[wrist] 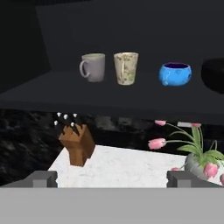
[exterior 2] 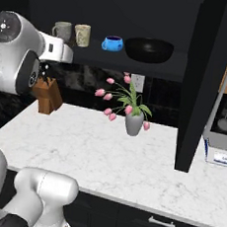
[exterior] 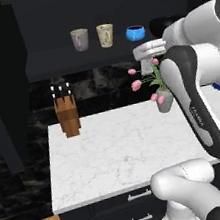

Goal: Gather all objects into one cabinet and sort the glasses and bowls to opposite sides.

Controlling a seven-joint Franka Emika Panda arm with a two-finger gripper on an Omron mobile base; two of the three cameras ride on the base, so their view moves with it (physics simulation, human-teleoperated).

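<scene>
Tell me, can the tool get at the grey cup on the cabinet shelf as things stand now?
Probably yes. The grey cup stands at the open front of the cabinet, nothing before it; the beige cup stands apart beside it. The tool is open and faces the shelf.

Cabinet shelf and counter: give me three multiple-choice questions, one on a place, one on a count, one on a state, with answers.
1. Where does the blue bowl sit?
A. on the counter
B. between the beige cup and the black bowl
C. left of the grey cup

2. How many items stand on the cabinet shelf?
A. two
B. four
C. six

3. The tool is:
A. open, holding nothing
B. shut on a cup
C. shut on the vase

Answers: B, the shelf row runs grey cup, beige cup, blue bowl, black bowl; B, two cups and two bowls; A, its tips stand wide apart with nothing between.
</scene>
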